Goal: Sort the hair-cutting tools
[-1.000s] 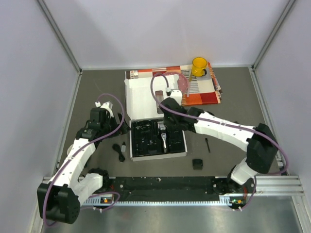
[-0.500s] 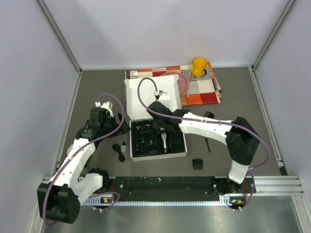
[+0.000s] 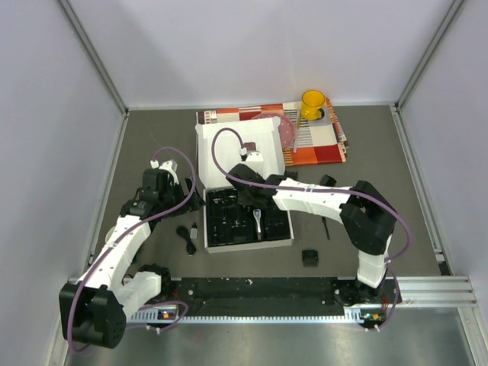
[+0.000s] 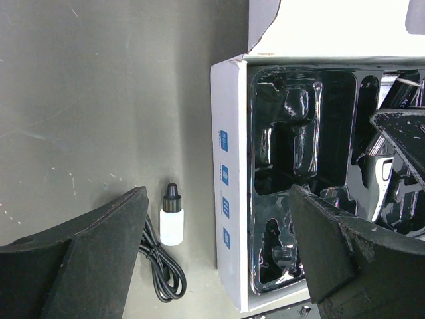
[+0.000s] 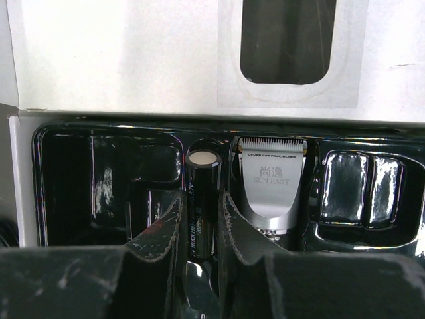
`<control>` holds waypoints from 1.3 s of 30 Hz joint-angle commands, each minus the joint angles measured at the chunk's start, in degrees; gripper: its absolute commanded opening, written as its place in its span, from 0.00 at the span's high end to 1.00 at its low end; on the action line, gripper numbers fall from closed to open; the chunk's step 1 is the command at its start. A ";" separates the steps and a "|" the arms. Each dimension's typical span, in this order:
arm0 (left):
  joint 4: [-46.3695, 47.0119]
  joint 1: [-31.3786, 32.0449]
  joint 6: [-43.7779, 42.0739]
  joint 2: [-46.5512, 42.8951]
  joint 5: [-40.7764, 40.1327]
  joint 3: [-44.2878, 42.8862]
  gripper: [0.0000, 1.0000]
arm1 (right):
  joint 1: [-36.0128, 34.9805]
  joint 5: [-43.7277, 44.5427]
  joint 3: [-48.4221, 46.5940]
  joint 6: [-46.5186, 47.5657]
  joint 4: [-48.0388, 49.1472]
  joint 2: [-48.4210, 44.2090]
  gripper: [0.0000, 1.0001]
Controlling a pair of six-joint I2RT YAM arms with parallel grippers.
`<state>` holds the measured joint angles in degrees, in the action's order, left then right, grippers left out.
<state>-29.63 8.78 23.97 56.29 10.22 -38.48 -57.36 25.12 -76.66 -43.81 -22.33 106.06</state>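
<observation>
The right gripper (image 5: 202, 216) is clenched on a black tube (image 5: 201, 189) with a pale end, just beside the clipper (image 5: 271, 183), which lies in a middle slot of the tray (image 5: 99, 179) in the white box (image 3: 229, 149). The left gripper (image 4: 219, 193) hangs released, jaws wide apart, over the table (image 3: 152, 137) at the box's left wall. Beneath it are a small white bottle (image 4: 171, 216) and a coiled cord (image 4: 163, 266). A comb (image 3: 309, 258) and a thin stick (image 3: 325, 227) lie right of the box.
</observation>
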 commanded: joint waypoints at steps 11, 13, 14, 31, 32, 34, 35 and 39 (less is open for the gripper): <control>1.33 0.19 -0.06 0.22 0.50 -2.30 0.08 | -1.79 -0.60 0.55 -2.24 2.02 0.02 1.00; 1.24 0.19 -0.06 0.05 0.42 -2.30 0.08 | -1.87 0.01 0.72 -2.24 1.76 0.02 1.00; 1.24 0.19 -0.15 -0.04 0.16 -2.30 0.08 | -1.96 0.01 0.99 -2.16 1.76 0.02 1.00; 1.33 0.19 -0.24 0.31 0.07 -2.39 0.08 | -2.58 0.45 0.90 -1.01 1.67 1.17 0.71; 1.24 0.19 -0.24 0.31 0.15 -2.39 0.08 | -2.58 0.28 0.90 -1.10 1.67 1.17 0.68; 1.24 0.10 -0.24 0.31 0.07 -2.39 0.08 | -2.58 -0.16 0.73 -1.10 1.67 1.08 0.61; 1.24 0.19 -0.24 0.31 0.15 -2.39 0.08 | -2.66 -0.16 0.73 -1.01 1.67 0.99 0.59; 1.24 0.19 -0.24 0.40 0.07 -2.39 0.08 | -2.66 0.19 0.90 -0.92 1.58 0.20 0.50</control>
<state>-29.65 8.78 23.94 56.53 10.41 -38.57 -59.42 25.17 -75.37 -45.08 -20.56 106.61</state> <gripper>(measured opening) 0.921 0.485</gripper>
